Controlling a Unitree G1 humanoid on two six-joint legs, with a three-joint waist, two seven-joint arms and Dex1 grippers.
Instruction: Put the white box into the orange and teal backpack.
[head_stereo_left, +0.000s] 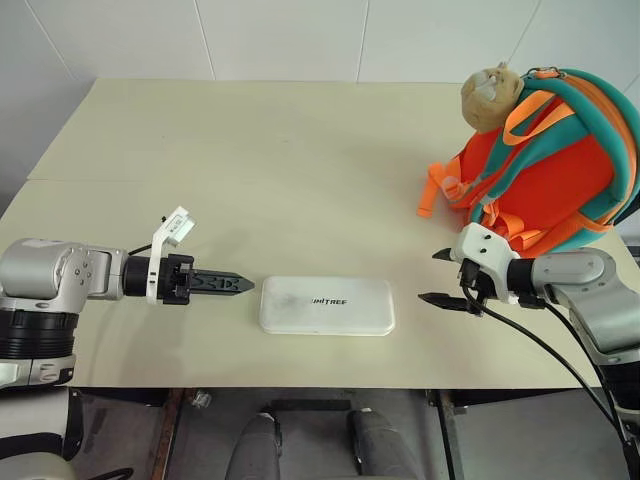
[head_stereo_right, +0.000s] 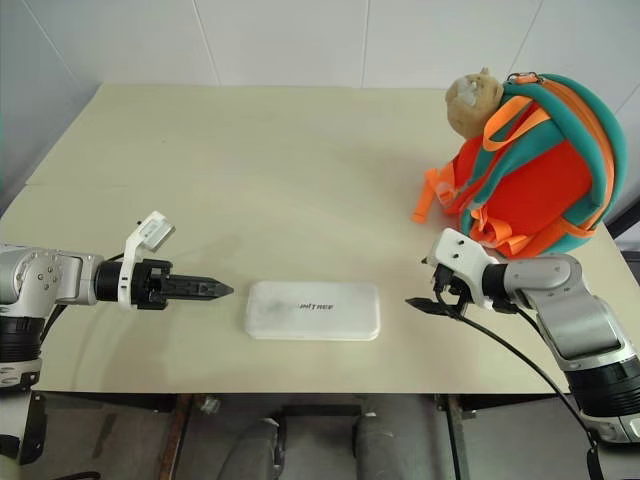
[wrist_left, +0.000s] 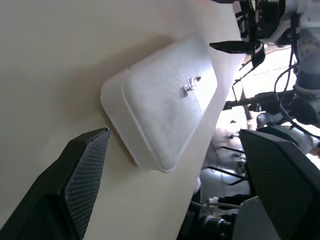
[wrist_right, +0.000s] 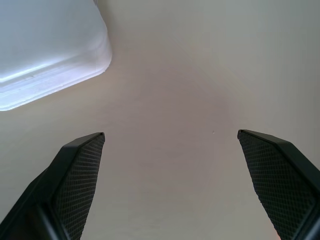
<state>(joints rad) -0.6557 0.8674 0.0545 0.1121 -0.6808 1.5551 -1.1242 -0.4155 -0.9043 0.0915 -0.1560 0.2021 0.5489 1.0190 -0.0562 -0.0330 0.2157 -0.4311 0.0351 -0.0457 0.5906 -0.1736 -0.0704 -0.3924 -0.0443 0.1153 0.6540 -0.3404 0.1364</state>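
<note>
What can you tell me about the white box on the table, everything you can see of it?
The white box is a flat, rounded-corner rectangular case, matte and plastic-looking, with small dark lettering on its top face. It lies flat near the table's front edge, long side across. The left gripper and right gripper flank its short ends, both open, neither touching it.

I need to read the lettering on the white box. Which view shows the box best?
The left eye view: the whole white box lies flat, lettering facing up. The right eye view matches it. The left wrist view shows it tilted; the right wrist view catches one corner.
</note>
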